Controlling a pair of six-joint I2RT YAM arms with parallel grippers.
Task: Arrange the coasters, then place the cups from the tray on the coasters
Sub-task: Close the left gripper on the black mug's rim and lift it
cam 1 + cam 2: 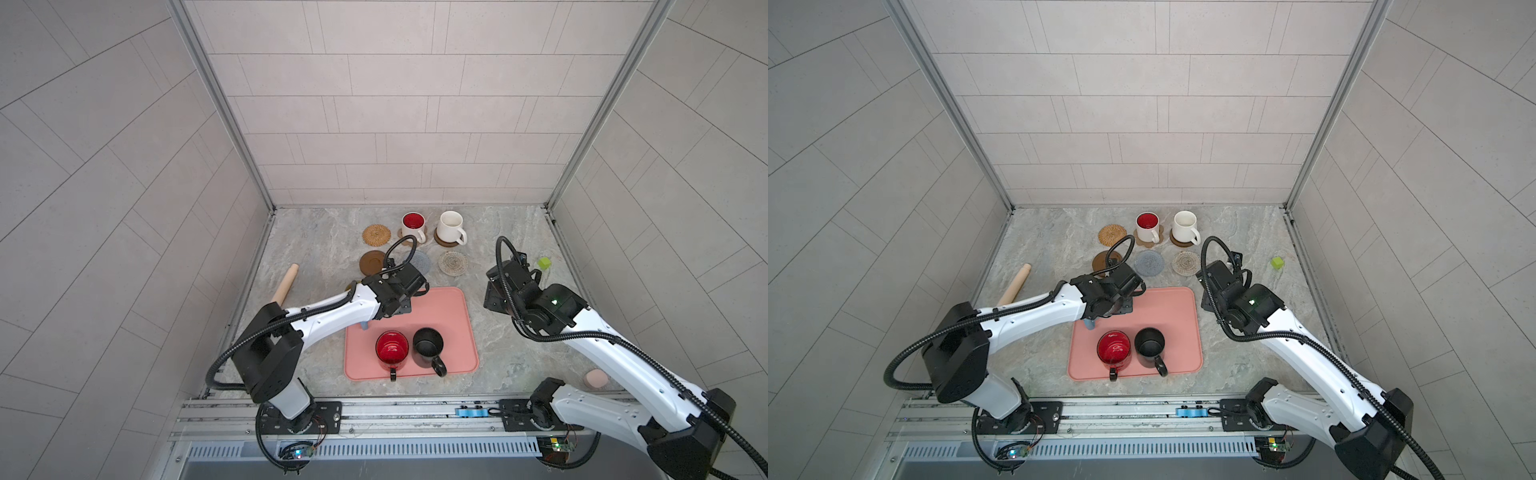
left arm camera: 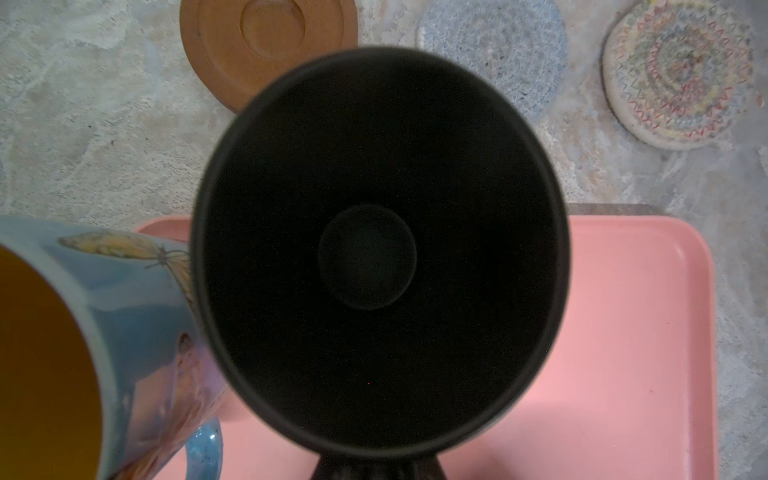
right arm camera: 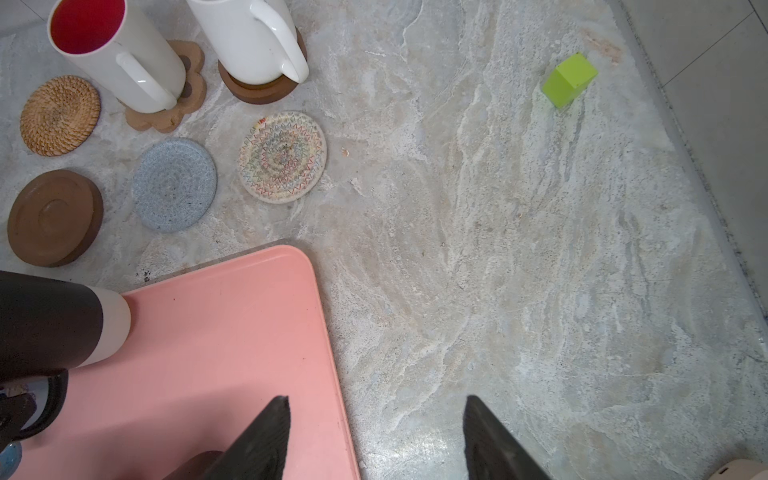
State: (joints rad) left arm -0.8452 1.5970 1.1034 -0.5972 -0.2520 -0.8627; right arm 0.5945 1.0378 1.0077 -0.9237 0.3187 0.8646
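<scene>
My left gripper (image 2: 376,468) is shut on the handle of a black cup (image 2: 374,249), holding it over the far left of the pink tray (image 1: 453,316). A light blue cup (image 2: 124,332) stands beside it. A red cup (image 1: 392,348) and another black cup (image 1: 428,347) stand at the tray's front. The red-lined white cup (image 1: 412,226) sits on the paw coaster (image 3: 166,118), the plain white cup (image 1: 451,226) on a brown disc (image 3: 257,91). Rattan (image 1: 376,235), brown (image 1: 372,262), grey-blue (image 3: 174,185) and whitish (image 1: 452,262) coasters lie bare. My right gripper (image 3: 376,401) hangs open over the tray's right edge.
A wooden rolling pin (image 1: 285,283) lies by the left wall. A green cube (image 1: 544,262) sits near the right wall, and a pale pink puck (image 1: 595,379) at the front right. Bare marble lies between the tray and the cube.
</scene>
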